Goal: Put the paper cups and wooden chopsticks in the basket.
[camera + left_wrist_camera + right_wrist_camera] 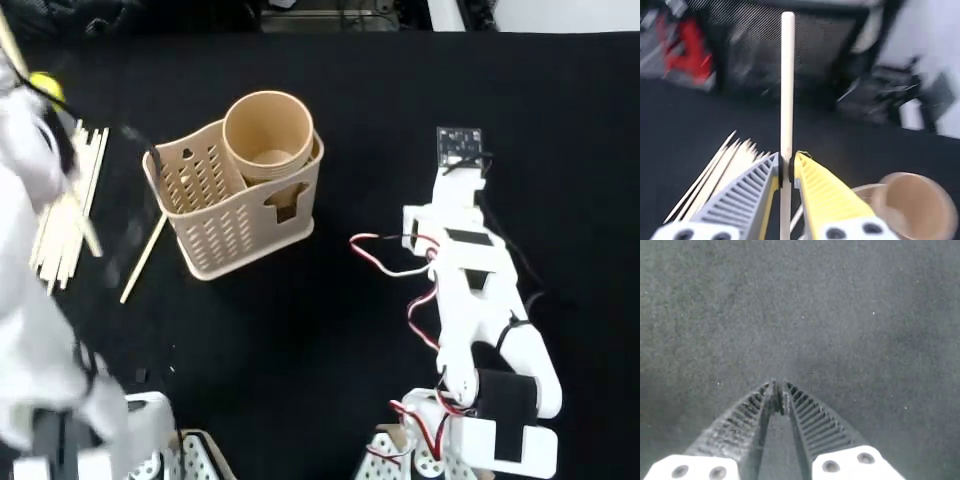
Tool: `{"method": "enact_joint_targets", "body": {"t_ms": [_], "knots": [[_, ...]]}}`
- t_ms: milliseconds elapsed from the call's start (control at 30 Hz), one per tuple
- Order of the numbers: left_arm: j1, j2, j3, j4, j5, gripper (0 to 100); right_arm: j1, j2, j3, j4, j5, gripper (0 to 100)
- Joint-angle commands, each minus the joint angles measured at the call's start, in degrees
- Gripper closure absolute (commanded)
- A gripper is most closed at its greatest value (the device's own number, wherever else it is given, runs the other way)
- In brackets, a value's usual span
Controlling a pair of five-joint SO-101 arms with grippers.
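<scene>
Overhead view of a black bench (330,340): a beige slotted basket (240,225) stood left of centre, with a stack of nested paper cups (268,135) upright inside it, mouth up, at the end farther from the arms. Well to the basket's left lay a loose bundle of wooden chopsticks (62,225). A stray chopstick (146,256) lay alone between that bundle and the basket. The left arm (30,190) showed as a white blur above the bundle, while the right arm (480,300) sat folded on the opposite side, well apart from the basket. In the left wrist view, the left gripper (786,165) was clenched on a single held chopstick (787,75), which ran straight between the grey and yellow jaws and stuck out beyond their tips. The bundle lay fanned on the bench beneath, and the top cup's round mouth sat near the yellow jaw. In the right wrist view, the right gripper (776,392) was closed on nothing, its tips pressed together over bare bench. A chopstick of this kind looked light, stiff, thin and smooth, so it would probably swivel or slide in a pinch taken near one end. A firm hold nearer the middle seemed safer. The cups looked light and thin-walled, likely to crumple under pressure, and best taken gently by the rim.
</scene>
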Motion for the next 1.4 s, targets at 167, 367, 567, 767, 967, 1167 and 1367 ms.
{"method": "enact_joint_targets", "body": {"t_ms": [167,367,567,767,967,1167,1367], "knots": [[10.33,-18.11,41.45,-29.45,0.7,97,0.26,0.13,-2.07,-1.05,-0.35,98.5],[10.51,-29.45,73.89,-59.69,0.7,97,0.26,0.13,-2.07,-1.05,-0.26,98.5],[10.59,-39.38,90.68,-78.15,0.7,97,0.26,0.13,-2.07,-1.05,-0.26,98.5],[10.59,-46.15,88.57,-78.07,3.69,97,0.26,0.13,-2.07,-1.05,-0.35,98.5],[10.59,-47.74,88.04,-78.33,6.77,97,0.18,0.13,-2.07,-1.05,-0.44,98.5],[10.42,-45.71,102.46,-84.66,6.33,97,0.18,0.13,-2.07,-1.05,-0.44,98.5],[10.59,-45.54,110.55,-85.01,6.95,80,0.18,0.13,-2.07,-1.05,-0.44,98.5]]}}
